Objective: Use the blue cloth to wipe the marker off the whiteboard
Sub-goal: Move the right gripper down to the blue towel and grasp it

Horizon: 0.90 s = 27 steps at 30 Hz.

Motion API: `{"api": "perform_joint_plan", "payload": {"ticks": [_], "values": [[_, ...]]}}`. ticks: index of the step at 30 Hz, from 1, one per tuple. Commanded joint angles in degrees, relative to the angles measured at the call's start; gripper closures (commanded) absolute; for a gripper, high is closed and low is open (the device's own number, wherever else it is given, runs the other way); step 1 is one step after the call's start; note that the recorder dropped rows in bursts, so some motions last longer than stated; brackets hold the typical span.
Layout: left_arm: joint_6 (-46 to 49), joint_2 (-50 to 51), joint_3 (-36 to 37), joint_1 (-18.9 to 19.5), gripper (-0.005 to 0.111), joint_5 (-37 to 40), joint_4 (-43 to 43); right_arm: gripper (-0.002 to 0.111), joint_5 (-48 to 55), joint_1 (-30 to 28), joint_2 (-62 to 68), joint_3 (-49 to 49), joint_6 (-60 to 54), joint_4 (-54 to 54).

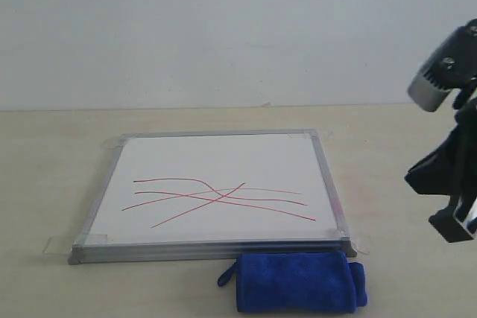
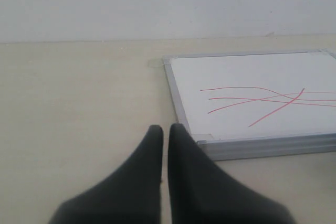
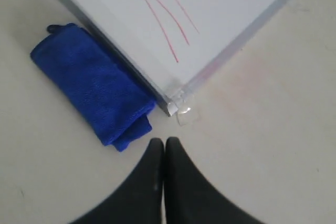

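The whiteboard [image 1: 223, 154] lies flat on the table with red marker lines [image 1: 220, 199] scribbled across its near half. The blue cloth [image 1: 298, 282], a rolled bundle, rests against the board's front edge near its right corner. My right gripper [image 1: 455, 221] hangs shut and empty above the table, right of the board; its wrist view shows the cloth [image 3: 94, 90] and board corner [image 3: 220, 35] just beyond the fingertips [image 3: 164, 141]. My left gripper [image 2: 166, 128] is shut, empty, held high above the table, well back from the board; it is out of the exterior view.
A pale wall stands behind the beige table [image 1: 45, 184]. Clear tape tabs [image 1: 56, 245] stick out from the board's corners. A faint pink smear [image 3: 239, 77] marks the table by the board's right edge.
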Motion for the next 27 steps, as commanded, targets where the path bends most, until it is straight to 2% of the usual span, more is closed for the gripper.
{"api": "perform_joint_plan", "payload": {"ticks": [1, 7, 11, 17, 21, 24, 27], "values": [[-0.6, -0.1, 0.2, 0.1, 0.103, 0.0, -0.1, 0.108, 6.3, 4.5, 6.4, -5.8, -10.1, -1.0], [-0.6, -0.1, 0.2, 0.1, 0.103, 0.0, -0.1, 0.108, 14.9, 13.4, 14.9, -11.0, -12.6, -13.3], [-0.6, -0.1, 0.2, 0.1, 0.103, 0.0, -0.1, 0.108, 15.4, 19.4, 19.6, -11.4, -9.1, -20.3], [-0.6, -0.1, 0.2, 0.1, 0.103, 0.0, -0.1, 0.108, 13.3, 26.7, 24.7, -11.4, -3.7, -23.1], [-0.6, -0.1, 0.2, 0.1, 0.103, 0.0, -0.1, 0.108, 10.1, 29.3, 27.3, -11.4, 2.0, -23.1], [-0.6, -0.1, 0.2, 0.1, 0.103, 0.0, -0.1, 0.095, 7.5, 30.0, 29.1, -11.4, 2.9, -23.1], [-0.6, -0.1, 0.2, 0.1, 0.103, 0.0, -0.1, 0.069, 5.2, 30.0, 30.9, -11.4, 4.0, -23.1]]}}
